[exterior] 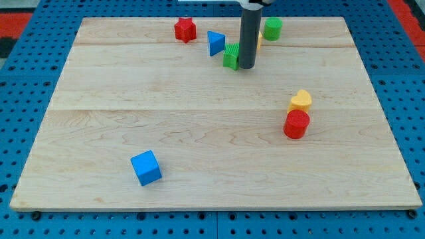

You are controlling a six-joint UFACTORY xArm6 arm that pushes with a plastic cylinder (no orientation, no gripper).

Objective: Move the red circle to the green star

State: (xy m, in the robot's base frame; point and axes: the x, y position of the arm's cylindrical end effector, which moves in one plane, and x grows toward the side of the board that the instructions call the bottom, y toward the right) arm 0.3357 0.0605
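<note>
Red circle (296,124) sits right of centre on the wooden board (199,159), touching the yellow block (300,100) just above it. Green star (231,56) is near the top, well apart from both. Rod's tip (246,67) rests just right of the star; no gripper fitted, nothing held.

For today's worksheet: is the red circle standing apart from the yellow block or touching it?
Touching, or nearly: the red circle sits directly against the yellow block with no board showing between them.
</note>
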